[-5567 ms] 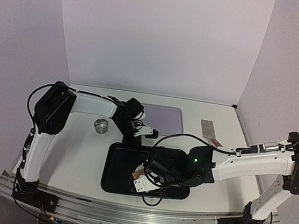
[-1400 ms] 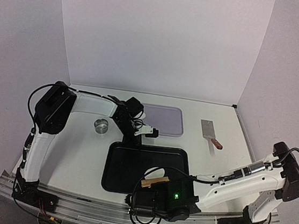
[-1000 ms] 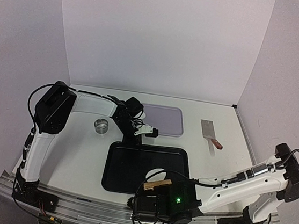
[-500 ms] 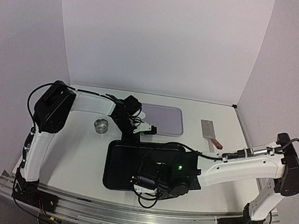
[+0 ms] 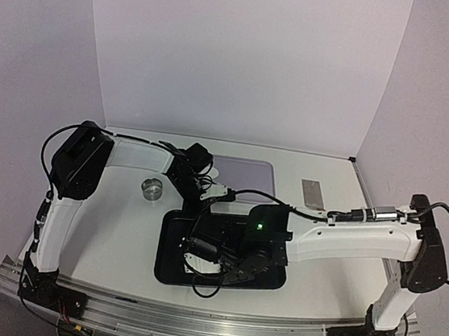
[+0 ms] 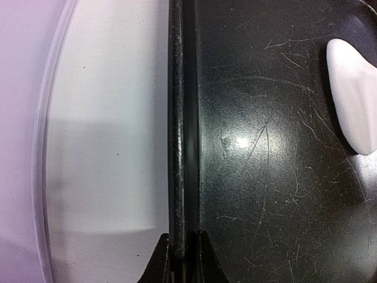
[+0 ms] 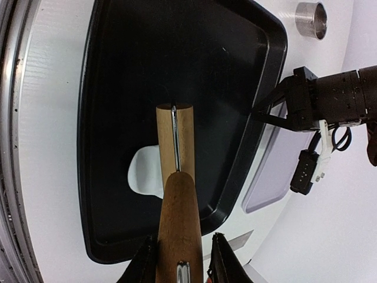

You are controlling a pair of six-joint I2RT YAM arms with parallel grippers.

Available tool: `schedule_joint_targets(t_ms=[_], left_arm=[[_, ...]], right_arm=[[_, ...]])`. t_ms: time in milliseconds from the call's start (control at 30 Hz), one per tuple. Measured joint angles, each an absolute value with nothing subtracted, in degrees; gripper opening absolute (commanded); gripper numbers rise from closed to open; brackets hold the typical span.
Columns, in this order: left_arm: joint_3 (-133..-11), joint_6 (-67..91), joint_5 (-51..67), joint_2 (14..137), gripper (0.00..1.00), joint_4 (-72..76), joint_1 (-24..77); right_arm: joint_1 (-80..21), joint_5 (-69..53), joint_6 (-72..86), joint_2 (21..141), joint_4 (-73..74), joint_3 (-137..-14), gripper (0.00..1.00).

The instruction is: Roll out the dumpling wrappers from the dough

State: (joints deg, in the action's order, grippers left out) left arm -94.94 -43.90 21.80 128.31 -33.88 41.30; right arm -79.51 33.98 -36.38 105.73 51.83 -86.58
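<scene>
The dough (image 7: pixel 143 171) is a flat white lump on the black tray (image 7: pixel 147 71); it also shows in the left wrist view, dough (image 6: pixel 353 94). My right gripper (image 7: pixel 181 257) is shut on the handle of a wooden rolling pin (image 7: pixel 175 135), whose roller hangs over the dough's edge. In the top view the right gripper (image 5: pixel 197 251) hovers over the tray (image 5: pixel 167 260) and hides the dough. My left gripper (image 6: pixel 184 252) is shut on the tray's far rim (image 6: pixel 179 118); the left gripper (image 5: pixel 204 201) stands at that rim. A dumpling wrapper is partly in view on the purple mat.
A small metal ring (image 5: pixel 152 188) stands left of the tray. A pale purple mat (image 5: pixel 248 175) lies behind it, and a scraper (image 5: pixel 312 193) lies to the right. The ring (image 7: pixel 311 17) and mat (image 7: pixel 277 171) also show in the right wrist view.
My right arm has swung from the table's near edge forward over the tray, carrying the rolling pin. The left gripper has stayed on the tray rim.
</scene>
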Motion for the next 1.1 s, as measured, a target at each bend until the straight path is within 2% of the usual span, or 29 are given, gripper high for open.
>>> schedule_joint_targets(t_ms=[267,467,733,1100], left_arm=[[-94.94,-43.90,21.80,128.31,0.00,-33.87,41.30],[-94.94,-43.88,21.81,128.31,0.00,-33.89,41.30],[-94.94,-43.94,21.78,128.31,0.00,-33.91,41.36],[-94.94,-44.01,21.80,128.31,0.00,-33.99,41.45]], right_arm=[[-76.41,36.79,-37.53,105.79,51.62,-87.01,0.00],[-73.02,35.38,-36.20,105.73,48.54,-81.26,0.00],[-73.85,35.42,-29.09,103.51,43.38,-75.44,0.00],[-78.05,36.87,-13.55,103.28,45.12,-75.42,0.00]])
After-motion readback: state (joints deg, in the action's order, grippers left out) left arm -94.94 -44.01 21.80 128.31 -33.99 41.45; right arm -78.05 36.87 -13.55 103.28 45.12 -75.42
